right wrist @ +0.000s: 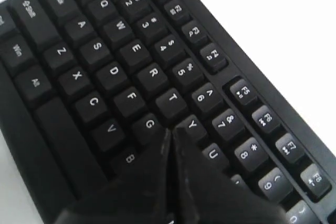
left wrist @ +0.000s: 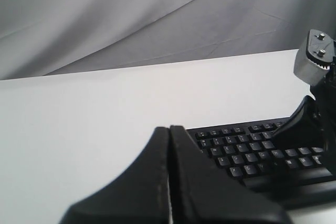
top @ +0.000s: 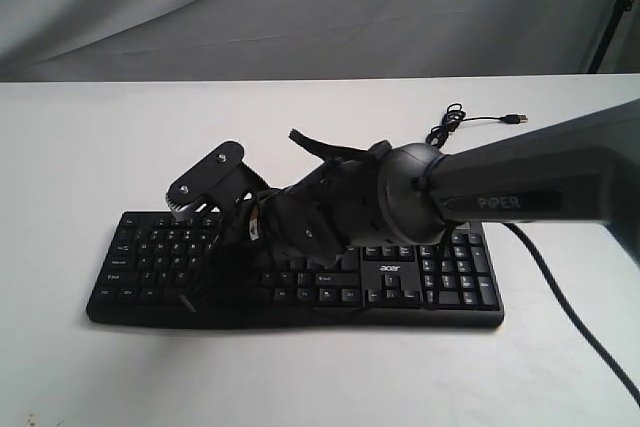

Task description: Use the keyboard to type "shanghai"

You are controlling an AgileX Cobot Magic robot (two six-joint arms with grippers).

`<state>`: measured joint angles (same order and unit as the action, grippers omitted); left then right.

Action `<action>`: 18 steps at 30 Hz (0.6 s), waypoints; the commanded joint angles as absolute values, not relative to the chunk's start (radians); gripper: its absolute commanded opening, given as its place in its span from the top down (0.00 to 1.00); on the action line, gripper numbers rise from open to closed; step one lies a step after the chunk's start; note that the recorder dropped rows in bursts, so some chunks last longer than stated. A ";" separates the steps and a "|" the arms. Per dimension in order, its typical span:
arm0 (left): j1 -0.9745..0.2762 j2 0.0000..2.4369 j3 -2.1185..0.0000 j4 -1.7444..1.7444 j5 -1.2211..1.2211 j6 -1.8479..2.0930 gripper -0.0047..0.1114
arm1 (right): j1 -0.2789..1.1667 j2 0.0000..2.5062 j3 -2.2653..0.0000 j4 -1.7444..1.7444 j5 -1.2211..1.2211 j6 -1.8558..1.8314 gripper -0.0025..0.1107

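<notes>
The black keyboard (top: 440,282) lies across the white table, its acer logo right of the main keys. My right arm (top: 520,187) reaches over it from the right. The right gripper (top: 240,272) is shut and empty, pointing down at the middle of the letter block. In the right wrist view its joined tips (right wrist: 172,129) sit between the G key (right wrist: 149,124) and the Y key (right wrist: 191,125), hiding the key below them. The left gripper (left wrist: 169,128) is shut and empty, raised well above the table, short of the keyboard and off to its left. It does not show in the exterior view.
The keyboard's thin cable (top: 455,122) coils behind it and ends in a loose USB plug (top: 515,119). A thicker black cable (top: 560,297) from the right arm trails over the table at the right. Grey cloth (top: 300,7) hangs behind the table.
</notes>
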<state>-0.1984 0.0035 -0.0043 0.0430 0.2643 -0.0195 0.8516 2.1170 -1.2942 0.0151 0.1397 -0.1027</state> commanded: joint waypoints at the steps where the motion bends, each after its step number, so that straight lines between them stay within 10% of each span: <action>1: -0.202 0.000 0.000 0.044 0.260 -0.022 0.96 | 0.848 2.103 -1.289 0.018 0.100 -0.096 0.98; 18: -0.202 0.000 0.000 0.044 0.260 -0.022 0.96 | 0.848 2.136 -1.289 0.018 0.086 -0.096 0.98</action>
